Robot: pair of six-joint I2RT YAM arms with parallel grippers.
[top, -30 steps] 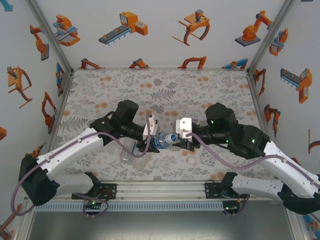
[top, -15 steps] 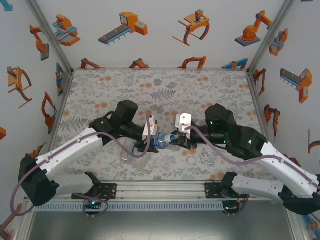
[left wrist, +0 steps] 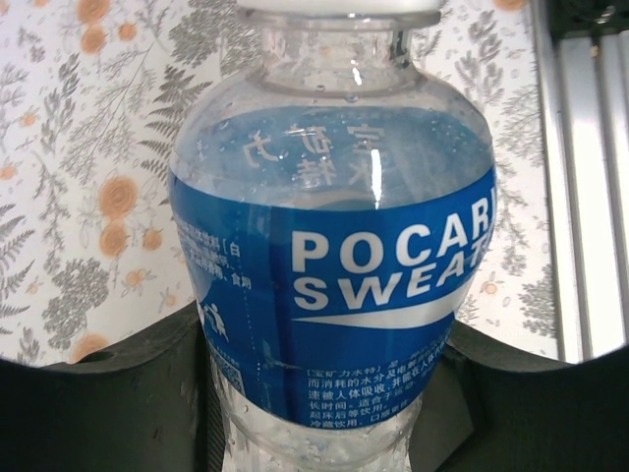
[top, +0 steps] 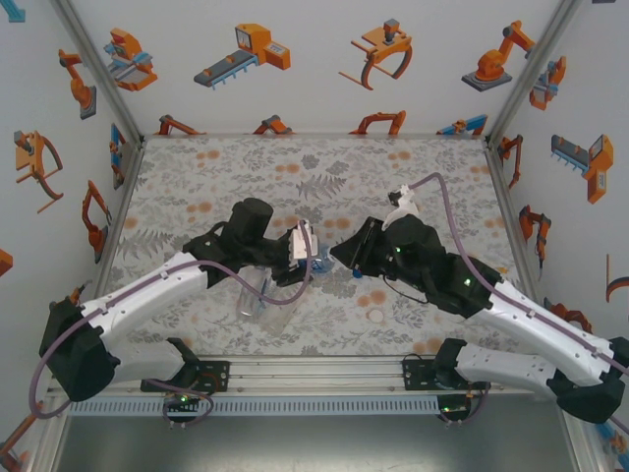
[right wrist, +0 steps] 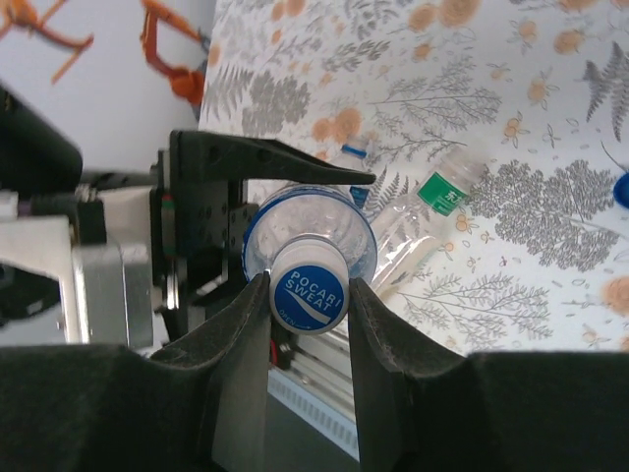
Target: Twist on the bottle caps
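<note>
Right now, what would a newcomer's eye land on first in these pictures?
The blue-labelled Pocari Sweat bottle stands out, held mid-table between the two arms, with the left gripper clamped around its body. The right gripper faces it end-on, fingers pinching the bottle's cap. Just beyond, a clear bottle with a green label lies on its side on the floral table.

White shells are covering the arms [top: 147,295]; mauve cables [top: 450,211] are trailing along them; the right claw [right wrist: 307,285] is showing matte black fingers [right wrist: 236,344].
</note>
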